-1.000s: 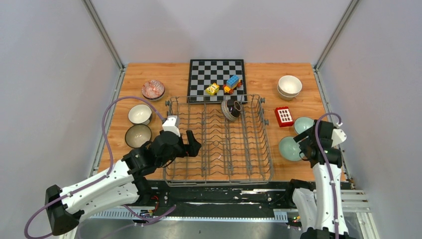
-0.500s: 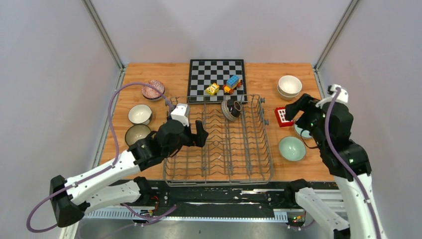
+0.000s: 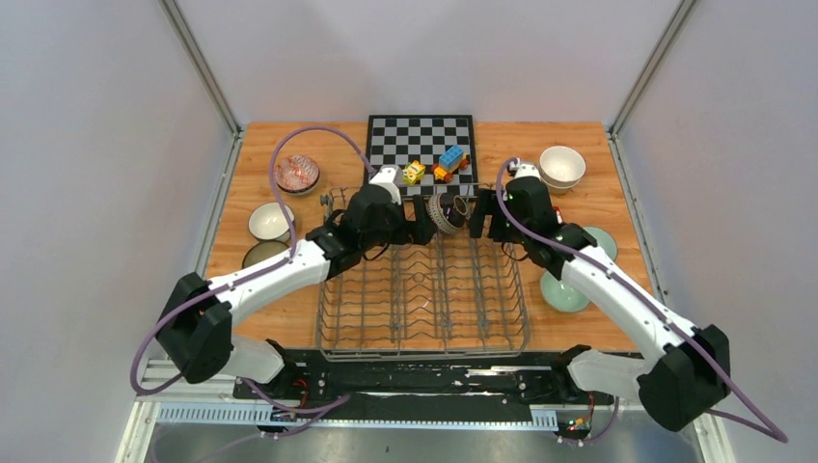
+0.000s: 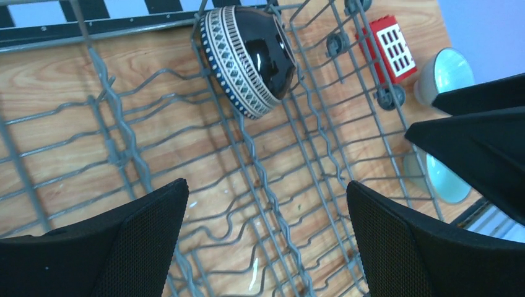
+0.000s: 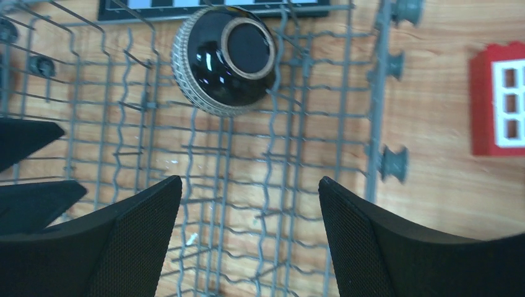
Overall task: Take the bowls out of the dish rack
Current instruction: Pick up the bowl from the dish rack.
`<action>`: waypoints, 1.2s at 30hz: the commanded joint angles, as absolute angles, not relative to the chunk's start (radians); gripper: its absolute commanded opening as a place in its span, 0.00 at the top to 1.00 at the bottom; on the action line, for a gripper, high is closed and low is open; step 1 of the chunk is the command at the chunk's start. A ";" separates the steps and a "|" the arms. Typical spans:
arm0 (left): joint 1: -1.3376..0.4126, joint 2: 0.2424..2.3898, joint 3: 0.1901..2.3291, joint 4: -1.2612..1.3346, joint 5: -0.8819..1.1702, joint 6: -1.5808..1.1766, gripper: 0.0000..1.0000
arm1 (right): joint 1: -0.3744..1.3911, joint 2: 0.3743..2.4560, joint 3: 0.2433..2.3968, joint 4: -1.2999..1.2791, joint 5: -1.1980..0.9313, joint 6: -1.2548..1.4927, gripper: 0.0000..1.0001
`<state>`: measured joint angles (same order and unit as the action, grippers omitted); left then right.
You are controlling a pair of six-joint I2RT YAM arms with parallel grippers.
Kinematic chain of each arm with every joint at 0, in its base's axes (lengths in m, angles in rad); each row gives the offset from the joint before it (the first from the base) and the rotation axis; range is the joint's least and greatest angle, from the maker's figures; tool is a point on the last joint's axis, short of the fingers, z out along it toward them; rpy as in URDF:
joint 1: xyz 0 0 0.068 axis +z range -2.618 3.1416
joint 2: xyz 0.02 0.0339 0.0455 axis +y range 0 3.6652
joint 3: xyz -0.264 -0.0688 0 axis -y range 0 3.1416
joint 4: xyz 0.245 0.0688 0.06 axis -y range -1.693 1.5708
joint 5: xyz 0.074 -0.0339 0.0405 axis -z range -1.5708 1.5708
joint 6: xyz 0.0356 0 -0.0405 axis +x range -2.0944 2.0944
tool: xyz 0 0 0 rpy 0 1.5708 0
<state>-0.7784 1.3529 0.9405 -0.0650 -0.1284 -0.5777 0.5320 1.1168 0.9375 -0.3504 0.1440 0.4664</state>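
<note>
One bowl stands in the rack, at the rack's far end, upper centre of the top view. It is tipped on its side between the tines. Its outside is glossy black with a tan foot ring. A cream band of dark geometric marks runs below the rim (triangles and dots, seen best in the left wrist view).

The left hand hangs just left of that bowl and the right hand just right of it. Both are spread wide and hold nothing, and each wrist view looks down on the bowl between its own fingers.

The other bowls sit on the desk. Stacked cream bowls are at upper right, with mint bowls lower down that side. At left are a red-patterned bowl, a white bowl and a dark bowl partly behind the arm. Above the rack lies a chessboard carrying toy blocks.
</note>
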 commanded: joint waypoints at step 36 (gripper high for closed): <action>-0.510 1.910 0.989 0.641 0.403 -0.957 0.30 | 0.281 1.722 1.147 0.075 -0.464 0.648 0.50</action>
<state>-0.5228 1.8771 0.9592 0.5488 0.3851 -0.9340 0.2939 1.6939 1.0973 0.0803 -0.4156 0.6540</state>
